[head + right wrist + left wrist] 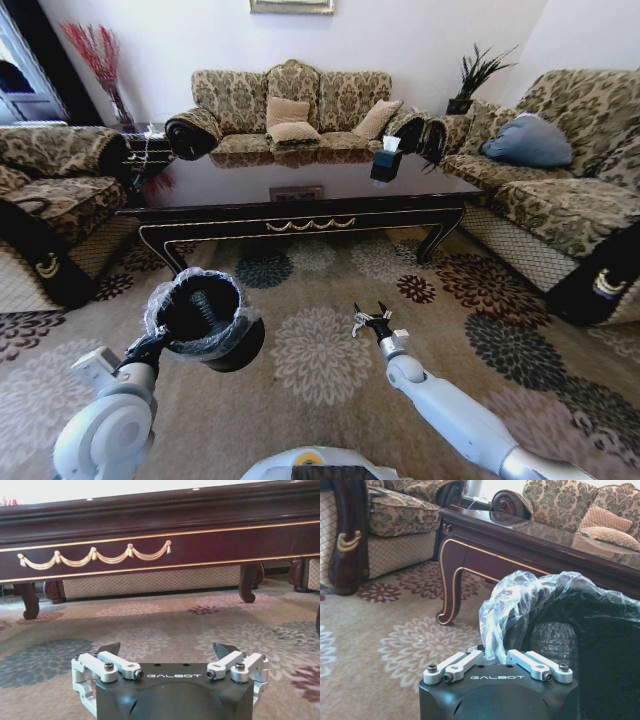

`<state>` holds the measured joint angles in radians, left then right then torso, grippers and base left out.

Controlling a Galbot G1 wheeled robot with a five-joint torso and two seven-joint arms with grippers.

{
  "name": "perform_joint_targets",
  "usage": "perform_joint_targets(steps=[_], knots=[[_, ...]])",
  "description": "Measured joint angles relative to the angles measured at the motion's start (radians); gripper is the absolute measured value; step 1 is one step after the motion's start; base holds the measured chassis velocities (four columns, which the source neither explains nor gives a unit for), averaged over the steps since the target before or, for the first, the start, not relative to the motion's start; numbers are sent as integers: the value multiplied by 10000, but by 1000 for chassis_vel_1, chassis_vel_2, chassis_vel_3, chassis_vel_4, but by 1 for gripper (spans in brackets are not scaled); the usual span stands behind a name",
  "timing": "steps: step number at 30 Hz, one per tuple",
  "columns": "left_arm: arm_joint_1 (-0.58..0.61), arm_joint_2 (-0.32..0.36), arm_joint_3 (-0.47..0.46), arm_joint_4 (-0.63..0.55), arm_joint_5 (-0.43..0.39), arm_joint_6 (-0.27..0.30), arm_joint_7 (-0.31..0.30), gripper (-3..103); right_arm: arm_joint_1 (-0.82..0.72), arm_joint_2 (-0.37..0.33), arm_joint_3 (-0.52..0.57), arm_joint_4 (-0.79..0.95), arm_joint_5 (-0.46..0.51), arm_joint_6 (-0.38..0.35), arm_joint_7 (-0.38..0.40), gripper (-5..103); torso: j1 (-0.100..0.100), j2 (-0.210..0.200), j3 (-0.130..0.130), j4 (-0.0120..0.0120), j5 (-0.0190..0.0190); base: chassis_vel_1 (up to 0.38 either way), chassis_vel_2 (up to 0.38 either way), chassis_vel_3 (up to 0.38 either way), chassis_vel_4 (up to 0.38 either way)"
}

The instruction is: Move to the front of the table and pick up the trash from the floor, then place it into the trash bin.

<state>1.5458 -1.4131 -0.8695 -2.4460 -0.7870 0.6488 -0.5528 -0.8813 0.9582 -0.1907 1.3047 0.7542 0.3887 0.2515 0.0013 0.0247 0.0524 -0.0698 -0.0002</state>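
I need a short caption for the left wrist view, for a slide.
Left gripper shut on the liner at the rim of the trash bin, held above the flowered carpet beside the dark table.

Floral carpet [320, 350] underfoot; patterned sofa [295, 110] at the back wall with tan cushions [290, 120]. More patterned seating left [50, 190] and right [570, 170], blue cushion [530, 140] on the right one. Potted plant [475, 75] in the far right corner, red branches [95, 50] far left.

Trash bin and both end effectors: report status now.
Left end effector shut on the trash bin rim, bin held off the carpet. Right end effector open, empty, low over the carpet. Table ahead; no trash visible on the floor.
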Motion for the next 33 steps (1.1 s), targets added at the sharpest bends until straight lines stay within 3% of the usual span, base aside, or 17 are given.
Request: perform_joint_targets(steps=[10,18,21,26,33], knots=[[-182,24,-319,-17,-285,-20,-69,3,14,179,14,-241,-1476,-449,302,100,0,-1,-2,1,-3,-88,31,92,-24],[-140,100,-701,-127,-649,-15,-168,3,48,570,-193,-1024,-2005,-283,396,100,1,-1,0,-3,3,17,4,-7,4],[-103,110,-880,-226,-792,10,-205,3,48,786,-185,-1329,-2103,-679,359,100,1,-1,0,-3,2,0,0,0,0],[-40,213,-1372,-528,-1158,116,-325,3,114,1107,-163,-1736,-1699,-2157,466,100,0,-1,0,-2,2,0,0,0,0],[112,191,-1674,-550,-1166,124,-314,3,147,1239,-208,-1789,-1216,-3127,215,100,0,-1,0,-2,0,0,0,0,0]])
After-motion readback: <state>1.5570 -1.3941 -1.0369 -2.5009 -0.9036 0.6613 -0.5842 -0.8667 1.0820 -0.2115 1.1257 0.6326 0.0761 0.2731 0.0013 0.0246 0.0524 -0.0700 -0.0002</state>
